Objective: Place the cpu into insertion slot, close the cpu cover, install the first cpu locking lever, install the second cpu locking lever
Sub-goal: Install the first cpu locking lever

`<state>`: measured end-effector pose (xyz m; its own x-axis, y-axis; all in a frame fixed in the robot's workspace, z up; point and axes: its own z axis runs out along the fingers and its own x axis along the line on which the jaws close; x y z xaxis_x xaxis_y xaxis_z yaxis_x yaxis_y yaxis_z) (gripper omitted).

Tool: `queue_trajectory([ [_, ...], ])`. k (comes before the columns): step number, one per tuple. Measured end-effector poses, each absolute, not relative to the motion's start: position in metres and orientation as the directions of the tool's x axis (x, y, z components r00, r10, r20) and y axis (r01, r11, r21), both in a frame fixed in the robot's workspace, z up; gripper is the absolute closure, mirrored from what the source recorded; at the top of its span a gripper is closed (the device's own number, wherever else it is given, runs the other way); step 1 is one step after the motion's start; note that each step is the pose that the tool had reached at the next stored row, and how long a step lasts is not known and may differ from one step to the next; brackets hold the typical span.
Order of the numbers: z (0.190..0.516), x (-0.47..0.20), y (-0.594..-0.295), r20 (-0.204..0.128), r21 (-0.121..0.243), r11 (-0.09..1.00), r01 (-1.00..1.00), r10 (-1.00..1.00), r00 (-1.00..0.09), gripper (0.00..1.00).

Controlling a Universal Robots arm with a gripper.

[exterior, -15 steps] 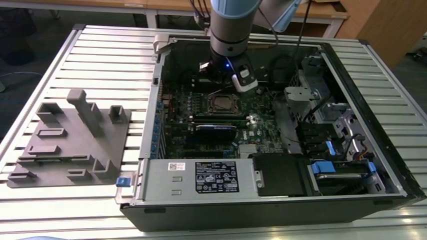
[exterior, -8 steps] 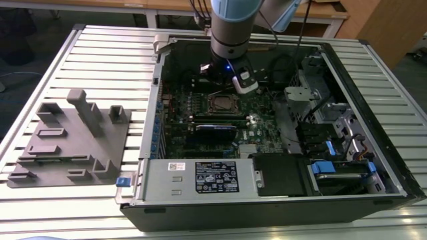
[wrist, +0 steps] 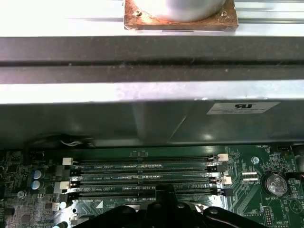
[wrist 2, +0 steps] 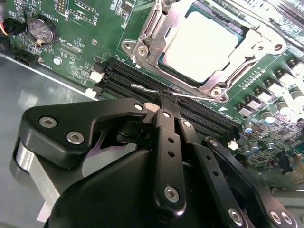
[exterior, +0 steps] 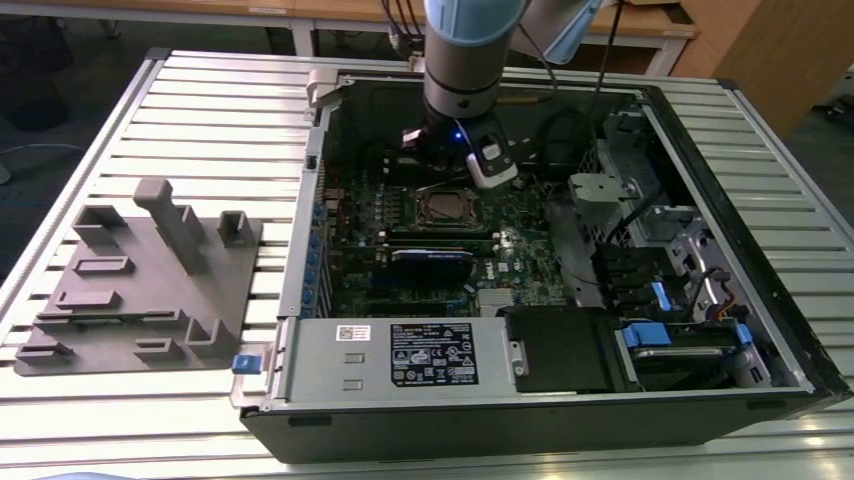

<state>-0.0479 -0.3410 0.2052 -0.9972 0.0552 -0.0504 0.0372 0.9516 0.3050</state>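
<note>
An open computer case (exterior: 747,330) is being shown on a slatted table (exterior: 200,110), with a robot arm (exterior: 461,60) being held still inside it. In the second wrist view, the gripper (wrist 2: 167,97) is being held just above the long black memory slots (wrist 2: 126,76), with its two black fingers (wrist 2: 166,142) brought together at the tips. A thin silver locking lever (wrist 2: 142,88) is lying right across the fingertips; whether it is being pinched cannot be told.

Just beyond the fingertips, the cpu (wrist 2: 199,40) is being held in the insertion slot (exterior: 443,208). It is a small flat square whose pale silver-grey top is being lit brightly. Its edges are being framed by the cpu cover (wrist 2: 154,28), a thin silver metal plate with a cut-out centre, lying flat over the chip. The green motherboard (wrist 2: 80,42) is being seen all around the socket.
</note>
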Motion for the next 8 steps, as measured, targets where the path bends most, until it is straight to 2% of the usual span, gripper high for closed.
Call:
queue_trajectory([
  [8,0.2047,-0.0417,-0.3372,-0.051,0.291,0.955,0.048,0.065,-0.997,0.89],
])
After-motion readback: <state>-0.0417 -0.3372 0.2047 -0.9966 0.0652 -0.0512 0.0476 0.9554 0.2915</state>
